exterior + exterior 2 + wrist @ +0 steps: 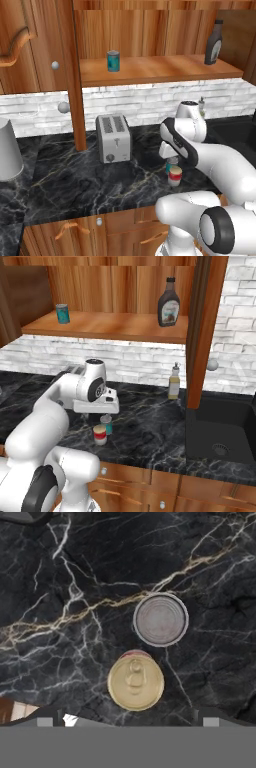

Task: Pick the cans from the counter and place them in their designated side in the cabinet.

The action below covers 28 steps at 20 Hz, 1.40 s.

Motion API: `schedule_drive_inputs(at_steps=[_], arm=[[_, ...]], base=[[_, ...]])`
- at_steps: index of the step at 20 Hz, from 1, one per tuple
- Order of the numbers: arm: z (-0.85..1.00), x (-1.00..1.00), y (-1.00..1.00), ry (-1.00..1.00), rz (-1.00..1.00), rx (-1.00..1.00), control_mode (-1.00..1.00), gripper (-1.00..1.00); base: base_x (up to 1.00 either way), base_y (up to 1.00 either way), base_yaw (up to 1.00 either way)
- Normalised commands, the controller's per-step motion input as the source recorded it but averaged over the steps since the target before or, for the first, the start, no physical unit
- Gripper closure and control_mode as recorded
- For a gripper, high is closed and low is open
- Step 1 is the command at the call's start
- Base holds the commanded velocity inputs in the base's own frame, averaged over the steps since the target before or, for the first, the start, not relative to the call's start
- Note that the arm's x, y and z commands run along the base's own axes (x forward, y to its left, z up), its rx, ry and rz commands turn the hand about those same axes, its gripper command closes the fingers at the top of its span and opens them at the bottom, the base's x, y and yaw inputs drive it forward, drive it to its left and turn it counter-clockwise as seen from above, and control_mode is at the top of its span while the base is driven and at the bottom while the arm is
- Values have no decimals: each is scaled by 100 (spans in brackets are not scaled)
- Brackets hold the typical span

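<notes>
We see the fingers (128,719) spread wide and holding nothing, pointing straight down over two cans that stand upright on the black marble worktop (70,185). In the hand view the red-labelled can (135,682), with its golden pull-tab top, sits just above the finger tips, and a can with a silvery top (160,619) stands just beyond it, close beside it without clearly touching.

From the left base view, the red-labelled can (175,175) stands near the front edge of the worktop, with the second, teal-sided can (171,163) just behind it, partly hidden by the arm. The right base view shows the same pair, red-labelled can (100,434) in front and teal-sided one (106,423) behind, under the hand.

Another teal can (113,61) stands upright on the plank shelf of the wooden cabinet (160,68), toward its left end; a dark sauce bottle (213,42) stands at the right end. A toaster (113,137) sits on the worktop left of the arm.
</notes>
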Motion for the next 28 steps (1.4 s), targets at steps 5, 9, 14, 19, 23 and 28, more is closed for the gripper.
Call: schedule_drive_inputs(at_steps=[5, 9, 14, 19, 23, 28], arm=[[-20, 1, -1, 0, 2, 0, -100, -100], [-17, 0, -2, 0, 3, 0, -100, -100], [-17, 0, 0, 0, 3, 0, -100, -100], [-14, 2, 0, 0, 3, 0, -100, -100], [-11, 2, -1, 0, 3, 0, -100, -100], [-11, 0, -4, 0, 2, 0, -100, -100]], base=[[0, 0, 0], [0, 0, 0], [0, 0, 0], [0, 0, 0], [0, 0, 0], [0, 0, 0]])
